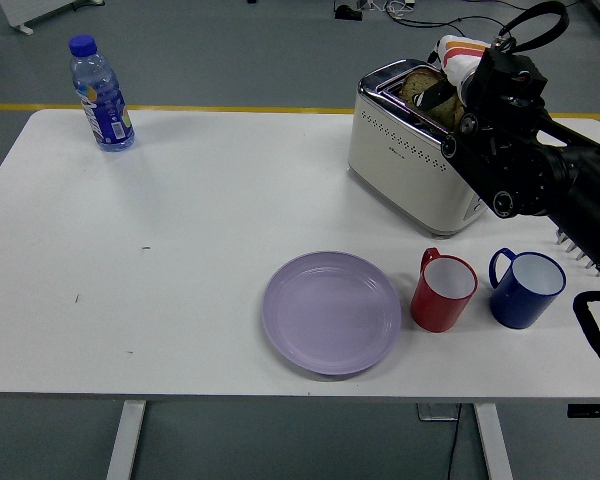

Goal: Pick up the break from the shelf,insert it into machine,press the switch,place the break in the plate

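Observation:
A cream and chrome toaster (pixel 405 150) stands at the table's back right. A slice of bread (pixel 418 86) sticks up out of its top slot. My right hand (pixel 442 93) reaches over the toaster's top from the right, its black fingers closed on the bread slice. My black right arm (pixel 525 165) covers the toaster's right end. A lilac plate (pixel 331 312) lies empty at the front middle. The left hand is out of view.
A red mug (pixel 443 291) and a blue mug (pixel 523 287) stand right of the plate, under my right arm. A water bottle (pixel 100 94) stands at the back left. The striped piece over the toaster is part of my right hand.

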Tool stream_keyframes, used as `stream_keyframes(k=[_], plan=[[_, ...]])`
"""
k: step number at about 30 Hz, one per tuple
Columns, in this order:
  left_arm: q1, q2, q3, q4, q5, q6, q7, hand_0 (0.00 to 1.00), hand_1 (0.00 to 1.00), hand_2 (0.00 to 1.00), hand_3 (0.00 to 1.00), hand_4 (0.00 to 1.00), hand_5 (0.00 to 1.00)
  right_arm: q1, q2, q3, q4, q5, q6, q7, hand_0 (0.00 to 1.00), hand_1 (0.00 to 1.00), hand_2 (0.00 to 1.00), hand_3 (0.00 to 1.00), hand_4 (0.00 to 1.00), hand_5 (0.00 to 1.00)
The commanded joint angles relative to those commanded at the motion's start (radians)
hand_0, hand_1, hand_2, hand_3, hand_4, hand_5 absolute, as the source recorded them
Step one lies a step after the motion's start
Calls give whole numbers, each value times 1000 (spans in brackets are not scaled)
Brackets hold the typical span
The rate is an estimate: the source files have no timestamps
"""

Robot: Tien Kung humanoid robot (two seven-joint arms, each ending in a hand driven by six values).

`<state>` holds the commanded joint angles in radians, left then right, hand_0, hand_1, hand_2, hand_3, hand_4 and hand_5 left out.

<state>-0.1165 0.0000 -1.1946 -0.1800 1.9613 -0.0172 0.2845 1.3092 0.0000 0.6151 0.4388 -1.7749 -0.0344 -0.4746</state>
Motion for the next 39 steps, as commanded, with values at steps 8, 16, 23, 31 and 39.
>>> stream_keyframes(k=[8,16,23,31,39], plan=[[-6,2,-3,0,4,4,-2,606,463,434,545,294,911,11,0,-11,-26,79,-8,13,522,554,577,723,769,289],[-12,2,-6,0,16,3,-5,606,462,433,544,294,910,13,0,-30,-27,184,-23,28,506,537,564,715,762,274],[-15,2,-11,0,28,2,-5,605,460,431,544,297,914,16,0,-46,-45,200,-54,41,436,498,534,681,743,256],[-18,2,-16,0,37,4,-6,603,458,424,544,294,908,17,0,-74,-67,237,-72,50,319,386,449,557,581,64],[-19,2,-26,0,49,5,-6,603,458,423,544,294,909,16,0,-92,-74,289,-77,64,274,360,433,523,571,60]])
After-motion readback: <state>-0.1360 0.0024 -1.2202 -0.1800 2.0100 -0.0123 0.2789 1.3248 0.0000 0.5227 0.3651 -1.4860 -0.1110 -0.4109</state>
